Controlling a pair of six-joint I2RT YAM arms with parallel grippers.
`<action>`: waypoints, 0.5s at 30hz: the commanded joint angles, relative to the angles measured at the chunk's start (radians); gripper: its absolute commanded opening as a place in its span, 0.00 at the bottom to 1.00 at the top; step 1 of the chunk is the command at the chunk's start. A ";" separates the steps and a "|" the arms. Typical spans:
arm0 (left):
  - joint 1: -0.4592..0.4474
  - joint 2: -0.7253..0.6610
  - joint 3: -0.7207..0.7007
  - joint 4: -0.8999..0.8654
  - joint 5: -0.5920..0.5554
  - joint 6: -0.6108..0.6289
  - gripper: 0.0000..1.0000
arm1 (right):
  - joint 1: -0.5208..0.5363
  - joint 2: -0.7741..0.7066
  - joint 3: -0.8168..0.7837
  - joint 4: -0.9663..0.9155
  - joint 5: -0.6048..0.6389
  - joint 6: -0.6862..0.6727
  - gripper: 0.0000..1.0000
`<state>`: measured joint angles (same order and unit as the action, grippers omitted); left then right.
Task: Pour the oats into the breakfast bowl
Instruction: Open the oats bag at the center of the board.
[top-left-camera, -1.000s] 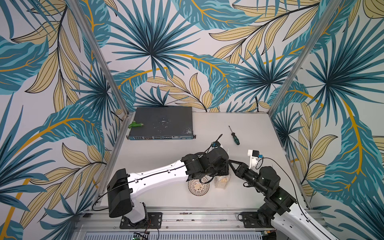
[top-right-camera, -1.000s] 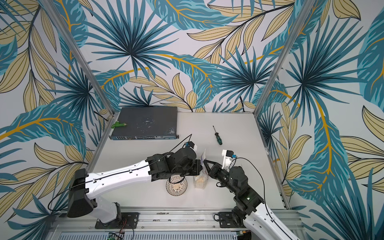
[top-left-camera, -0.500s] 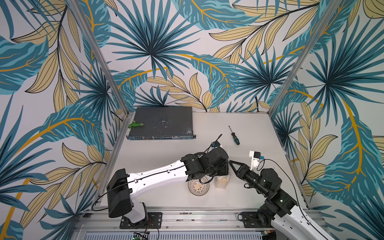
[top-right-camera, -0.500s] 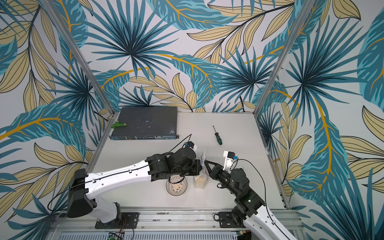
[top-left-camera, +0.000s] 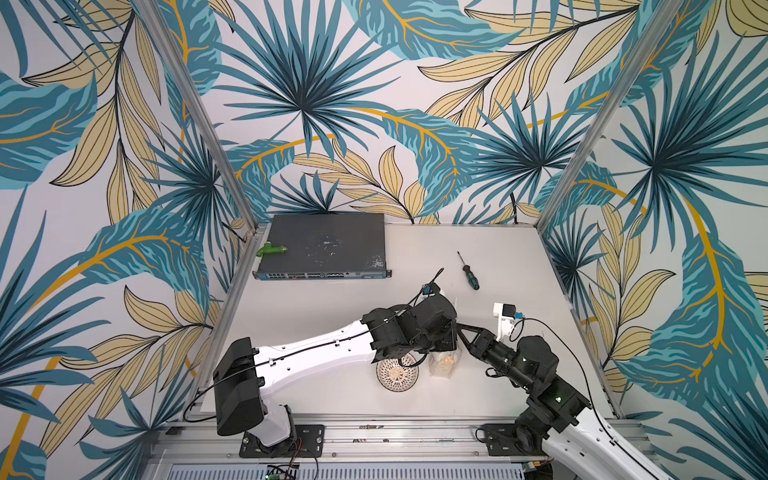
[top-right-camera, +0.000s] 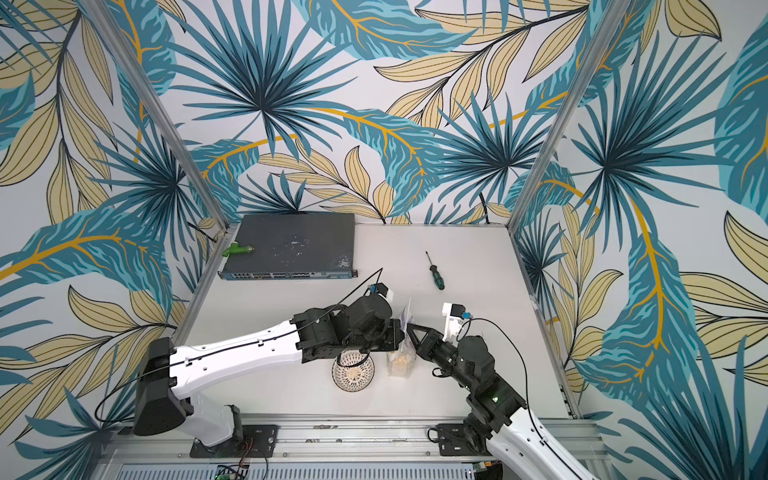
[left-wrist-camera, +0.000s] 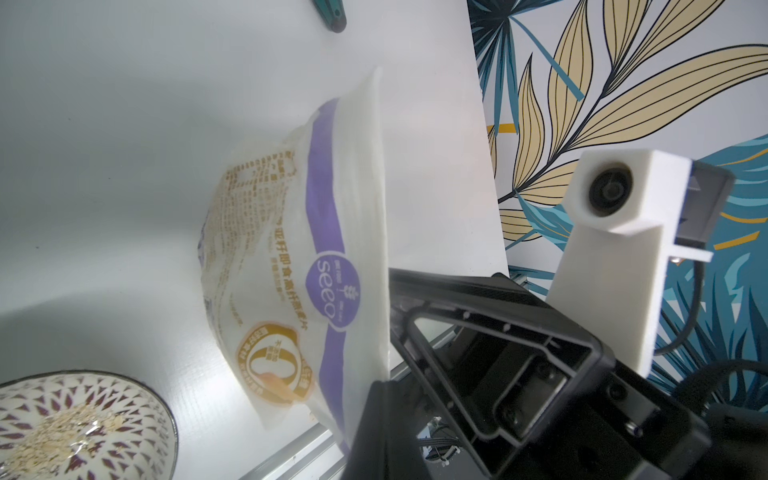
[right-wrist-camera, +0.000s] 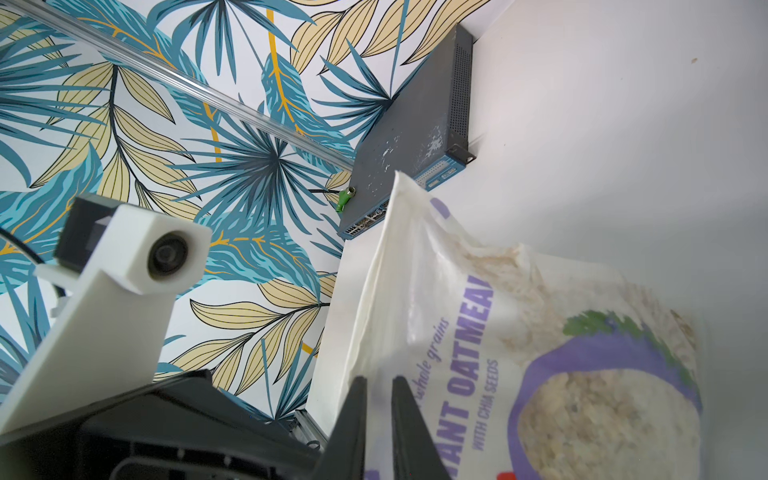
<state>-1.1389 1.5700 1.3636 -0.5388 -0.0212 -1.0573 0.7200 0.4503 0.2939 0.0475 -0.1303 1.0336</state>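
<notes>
The bag of oats (top-left-camera: 444, 362) (top-right-camera: 400, 360) stands upright on the table; its top edge rises between my two grippers. The left wrist view shows its purple band and gold emblem (left-wrist-camera: 291, 266); the right wrist view shows its purple lettering (right-wrist-camera: 519, 332). My left gripper (top-left-camera: 451, 337) (left-wrist-camera: 376, 384) is shut on one side edge of the bag. From the other side my right gripper (top-left-camera: 460, 328) (right-wrist-camera: 378, 380) holds its slightly open fingers around the bag's edge, not yet gripping it. The breakfast bowl (top-left-camera: 397, 374) (top-right-camera: 353, 372) (left-wrist-camera: 83, 424) sits just left of the bag, partly under my left wrist, with some flakes inside.
A dark network switch (top-left-camera: 322, 249) lies at the back left with a green fitting (top-left-camera: 271, 249) on it. A green-handled screwdriver (top-left-camera: 468, 272) lies behind the grippers. Leaf-patterned walls close in the table on three sides, and a metal rail (top-left-camera: 374, 428) runs along the front.
</notes>
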 joint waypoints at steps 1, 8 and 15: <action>0.008 -0.015 -0.022 -0.045 -0.018 0.000 0.00 | 0.004 -0.027 -0.005 -0.003 0.005 -0.001 0.17; 0.007 -0.015 -0.020 -0.046 -0.018 0.002 0.00 | 0.005 -0.084 -0.018 -0.014 -0.001 0.007 0.17; 0.007 -0.016 -0.020 -0.045 -0.020 0.003 0.00 | 0.004 -0.039 -0.025 0.015 -0.030 0.014 0.17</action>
<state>-1.1389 1.5700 1.3636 -0.5392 -0.0212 -1.0573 0.7200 0.3935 0.2905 0.0345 -0.1375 1.0405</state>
